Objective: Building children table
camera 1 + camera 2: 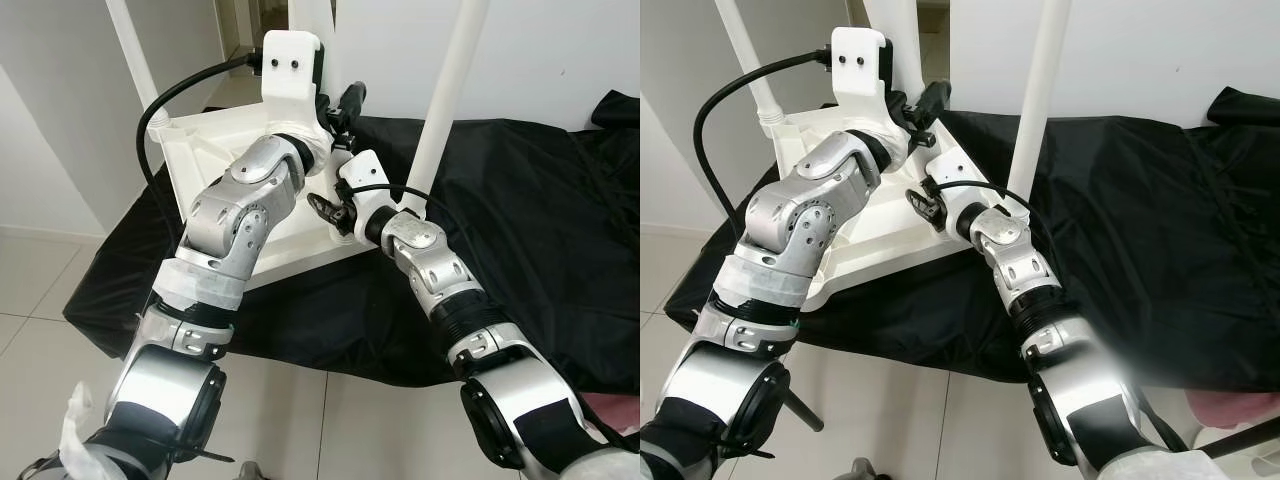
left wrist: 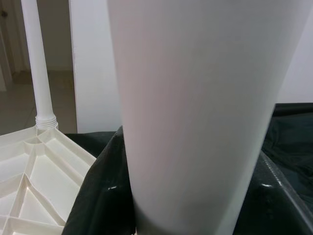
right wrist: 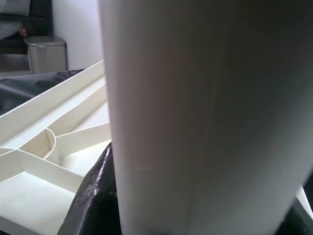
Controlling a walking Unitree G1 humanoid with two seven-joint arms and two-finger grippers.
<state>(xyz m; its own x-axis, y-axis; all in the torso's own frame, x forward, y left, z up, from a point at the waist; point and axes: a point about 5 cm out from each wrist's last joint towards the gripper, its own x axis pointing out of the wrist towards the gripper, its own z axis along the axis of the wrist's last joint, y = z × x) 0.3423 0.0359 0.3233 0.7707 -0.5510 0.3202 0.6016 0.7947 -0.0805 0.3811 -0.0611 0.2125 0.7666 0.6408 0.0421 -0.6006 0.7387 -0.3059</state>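
Observation:
A white plastic children's table (image 1: 205, 150) lies upside down on a black cloth (image 1: 540, 200), its ribbed underside facing up. Three white legs stand up from it: one at the back left (image 1: 130, 50), one at the front edge (image 1: 315, 30) and one at the near right (image 1: 450, 90). My left gripper (image 1: 345, 105) is up against the front edge leg, which looms very close in the left wrist view (image 2: 195, 112). Lower down, my right gripper (image 1: 330, 212) has its fingers around the same leg, left of the near right leg's base. A white leg (image 3: 195, 122) stands right before the right wrist camera.
The black cloth covers a low surface whose front edge (image 1: 300, 350) runs above pale floor tiles (image 1: 40, 340). White walls stand behind and to the left. A small lidded bin (image 3: 46, 51) stands far off in the right wrist view.

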